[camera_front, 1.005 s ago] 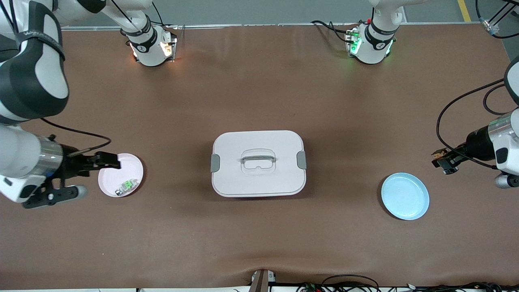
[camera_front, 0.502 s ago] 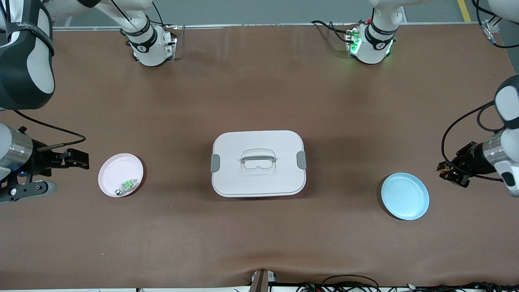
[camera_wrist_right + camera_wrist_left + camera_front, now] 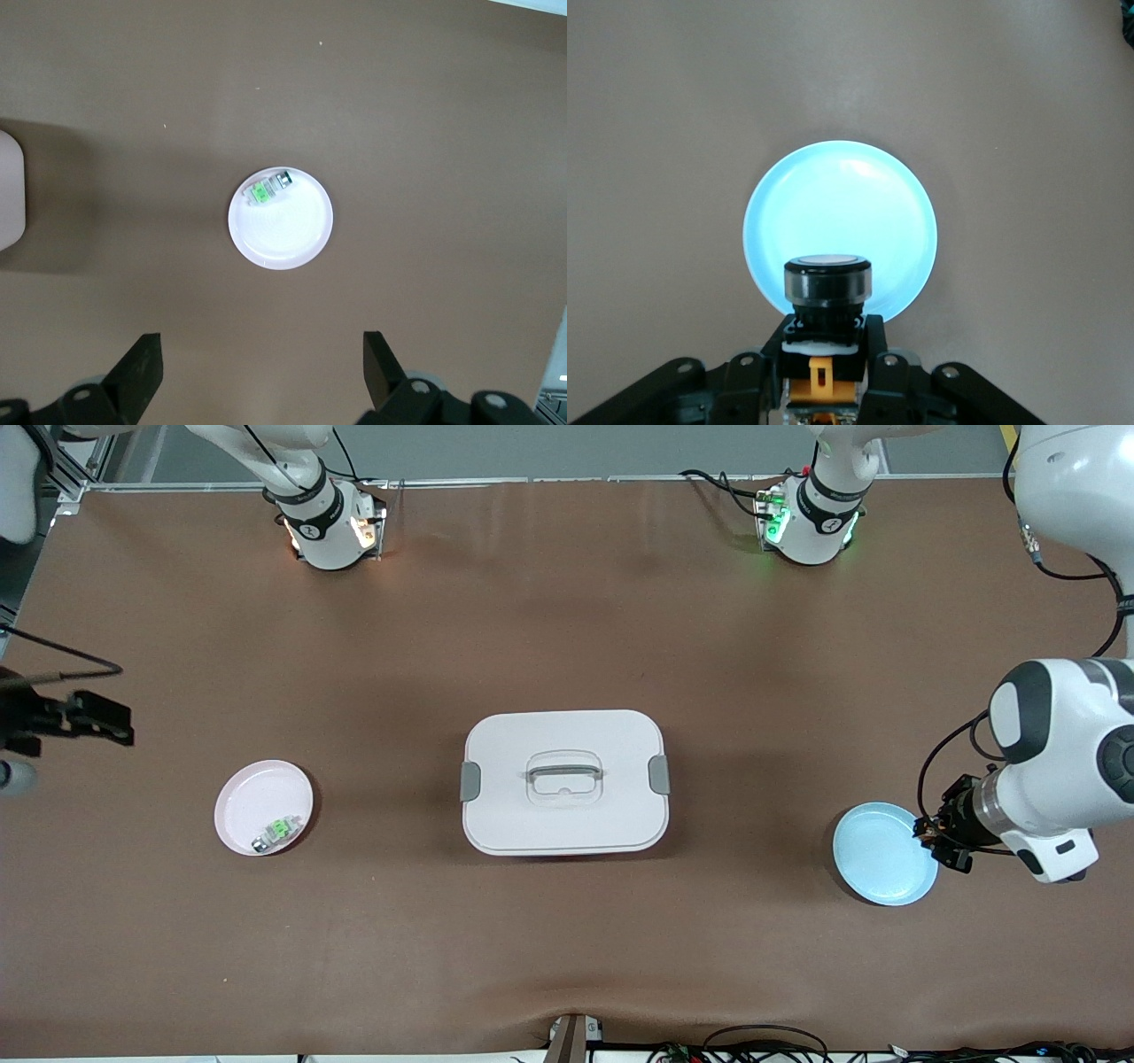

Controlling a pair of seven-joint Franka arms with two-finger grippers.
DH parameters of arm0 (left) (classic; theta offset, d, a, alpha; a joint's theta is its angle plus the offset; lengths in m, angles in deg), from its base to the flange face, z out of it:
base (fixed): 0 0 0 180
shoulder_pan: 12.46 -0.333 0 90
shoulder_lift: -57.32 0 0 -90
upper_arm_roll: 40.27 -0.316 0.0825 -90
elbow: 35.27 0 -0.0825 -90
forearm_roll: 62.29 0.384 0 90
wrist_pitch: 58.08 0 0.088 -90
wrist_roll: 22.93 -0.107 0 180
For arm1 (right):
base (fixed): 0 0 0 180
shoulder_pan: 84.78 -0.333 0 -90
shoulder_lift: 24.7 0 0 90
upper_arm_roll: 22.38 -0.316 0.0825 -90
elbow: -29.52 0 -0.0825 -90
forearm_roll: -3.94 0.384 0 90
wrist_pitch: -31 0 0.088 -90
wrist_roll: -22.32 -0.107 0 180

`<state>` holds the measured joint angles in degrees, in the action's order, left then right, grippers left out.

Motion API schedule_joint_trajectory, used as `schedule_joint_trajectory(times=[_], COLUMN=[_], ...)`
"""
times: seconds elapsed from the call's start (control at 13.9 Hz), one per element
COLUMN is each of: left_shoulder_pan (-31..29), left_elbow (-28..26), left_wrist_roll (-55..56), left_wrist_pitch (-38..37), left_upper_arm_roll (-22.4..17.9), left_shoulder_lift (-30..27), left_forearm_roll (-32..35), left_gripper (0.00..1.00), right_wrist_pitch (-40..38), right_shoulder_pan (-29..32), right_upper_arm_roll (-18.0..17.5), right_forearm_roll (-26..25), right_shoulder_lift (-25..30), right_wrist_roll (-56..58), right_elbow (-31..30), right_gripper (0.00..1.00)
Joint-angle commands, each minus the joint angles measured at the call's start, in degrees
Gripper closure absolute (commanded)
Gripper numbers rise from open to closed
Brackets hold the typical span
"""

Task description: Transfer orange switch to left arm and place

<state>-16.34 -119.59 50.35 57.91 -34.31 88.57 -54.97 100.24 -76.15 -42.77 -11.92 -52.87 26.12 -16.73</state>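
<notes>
My left gripper [image 3: 939, 846] hangs over the rim of the light blue plate [image 3: 881, 859] at the left arm's end of the table, shut on the orange switch [image 3: 827, 292]. In the left wrist view the switch's black body and orange base stand between the fingers, with the blue plate [image 3: 842, 212] under it. The white box [image 3: 564, 781] with grey clasps sits mid-table. My right gripper [image 3: 115, 726] is open and holds nothing, over bare table near the right arm's end. Its fingers [image 3: 146, 359] stand wide apart.
A pink plate [image 3: 257, 802] lies between the box and the right arm's end of the table, with a small green-and-silver component [image 3: 276, 830] in it. The right wrist view shows that plate [image 3: 283, 230], the component [image 3: 260, 192] and the box's edge [image 3: 9, 190].
The left gripper has carried the switch from beside the blue plate to over its rim. The right gripper has drawn away from the pink plate toward the table's end, still open.
</notes>
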Motion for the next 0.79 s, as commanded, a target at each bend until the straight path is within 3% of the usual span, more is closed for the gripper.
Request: schedule_joint_trajectory(times=[0.0,0.14,0.36,0.57,0.65,0.72], left_shoulder_pan=[-0.1,-0.3,-0.7,-0.7,-0.7,-0.6], left_elbow=[0.7,0.7,0.7,0.7,0.7,0.6], left_wrist_roll=[1.2,1.1,1.2,1.4,2.0,2.7], left_wrist_pitch=[3.5,4.7,7.1,7.8,7.8,7.9], left_upper_arm_roll=[-0.2,-0.2,-0.2,-0.2,-0.4,-0.8], left_shoulder_lift=[2.8,4.4,7.1,9.5,10.1,10.7], left_forearm_roll=[1.2,1.2,1.2,1.2,1.3,1.3], left_gripper=[1.0,1.0,1.0,1.0,1.0,1.0], right_wrist_pitch=[-1.1,-1.2,-1.1,-1.0,-1.2,-1.1], right_shoulder_pan=[1.2,2.1,7.8,7.0,5.1,1.8], right_upper_arm_roll=[-1.0,-0.8,-1.0,-0.7,0.7,4.7], right_forearm_roll=[0.6,0.6,9.4,9.5,9.4,9.7], right_shoulder_lift=[4.5,4.3,4.3,4.5,4.6,4.8], right_wrist_roll=[0.6,0.8,0.5,0.4,0.3,0.3], right_elbow=[-1.7,-1.8,-2.3,-3.6,-3.6,-3.6], right_gripper=[0.0,0.0,0.0,0.0,0.0,0.0])
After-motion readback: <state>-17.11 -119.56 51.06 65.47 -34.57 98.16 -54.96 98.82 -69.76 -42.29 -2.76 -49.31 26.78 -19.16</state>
